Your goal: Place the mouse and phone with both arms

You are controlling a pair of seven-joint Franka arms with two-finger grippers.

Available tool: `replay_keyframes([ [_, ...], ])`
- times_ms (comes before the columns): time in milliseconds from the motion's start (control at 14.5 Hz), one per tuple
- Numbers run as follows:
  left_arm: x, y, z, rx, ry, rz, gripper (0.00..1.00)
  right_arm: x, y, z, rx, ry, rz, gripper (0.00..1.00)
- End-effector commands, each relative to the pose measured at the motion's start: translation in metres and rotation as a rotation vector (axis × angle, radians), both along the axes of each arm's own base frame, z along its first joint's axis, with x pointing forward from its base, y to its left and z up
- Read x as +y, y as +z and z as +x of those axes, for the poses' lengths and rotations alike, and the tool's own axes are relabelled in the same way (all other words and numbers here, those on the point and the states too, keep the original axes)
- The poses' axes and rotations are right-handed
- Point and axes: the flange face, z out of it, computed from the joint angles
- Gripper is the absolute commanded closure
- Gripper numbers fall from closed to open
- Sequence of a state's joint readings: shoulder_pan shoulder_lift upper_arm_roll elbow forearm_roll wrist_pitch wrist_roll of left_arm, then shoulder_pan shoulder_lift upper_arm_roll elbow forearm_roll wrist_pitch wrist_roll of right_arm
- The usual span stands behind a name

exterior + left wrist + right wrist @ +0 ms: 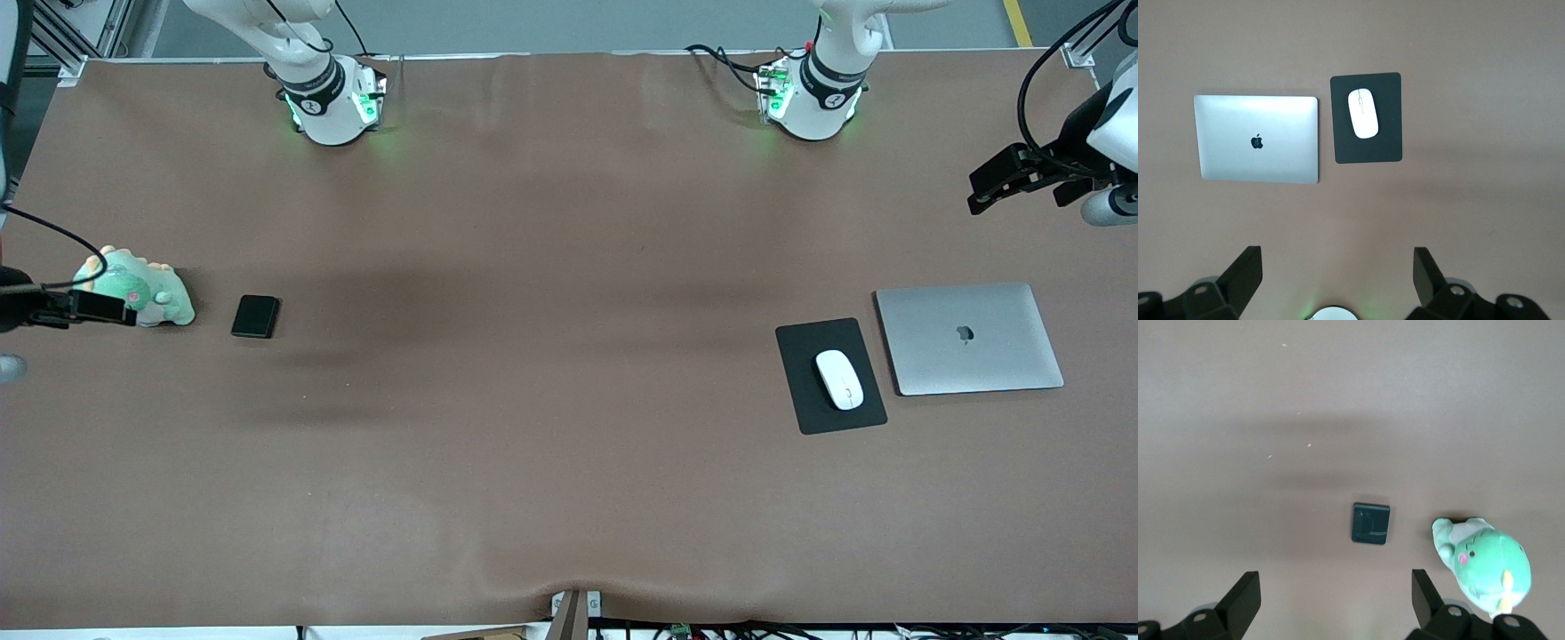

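Note:
The white mouse (840, 379) lies on a black mouse pad (798, 378) toward the left arm's end of the table. The left wrist view shows the mouse (1363, 113) on the pad (1368, 152). The black phone (255, 316) lies flat on the table toward the right arm's end; it also shows in the right wrist view (1371, 523). My left gripper (1013, 178) (1338, 267) is open and empty, high over the table's end by the laptop. My right gripper (89, 307) (1336, 587) is open and empty, high over the plush toy's edge.
A closed silver laptop (969, 338) (1258, 139) lies beside the mouse pad, toward the left arm's end. A green plush toy (147, 289) (1485, 563) sits beside the phone, toward the right arm's end. Brown cloth covers the table.

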State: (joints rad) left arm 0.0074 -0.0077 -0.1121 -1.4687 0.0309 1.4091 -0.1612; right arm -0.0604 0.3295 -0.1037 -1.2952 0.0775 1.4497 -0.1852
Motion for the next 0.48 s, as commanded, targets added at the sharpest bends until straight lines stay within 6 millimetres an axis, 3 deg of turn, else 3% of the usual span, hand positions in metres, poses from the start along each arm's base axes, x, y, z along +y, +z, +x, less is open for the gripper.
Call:
replay_keyframes([
  [0, 0.001, 0.007, -0.007, 0.008, -0.001, 0.011, 0.00, 0.026, 0.050, -0.011, -0.024, 0.049, 0.000, 0.00],
  [138, 0.001, 0.007, -0.007, 0.008, -0.001, 0.011, 0.00, 0.025, 0.059, -0.015, -0.039, 0.083, 0.005, 0.00],
  [207, 0.001, 0.007, -0.007, 0.008, 0.001, 0.011, 0.00, 0.025, 0.083, -0.031, -0.064, 0.118, 0.008, 0.00],
  [415, 0.000, 0.007, -0.007, 0.008, 0.001, 0.011, 0.00, 0.027, 0.113, -0.064, -0.091, 0.120, 0.010, 0.00],
])
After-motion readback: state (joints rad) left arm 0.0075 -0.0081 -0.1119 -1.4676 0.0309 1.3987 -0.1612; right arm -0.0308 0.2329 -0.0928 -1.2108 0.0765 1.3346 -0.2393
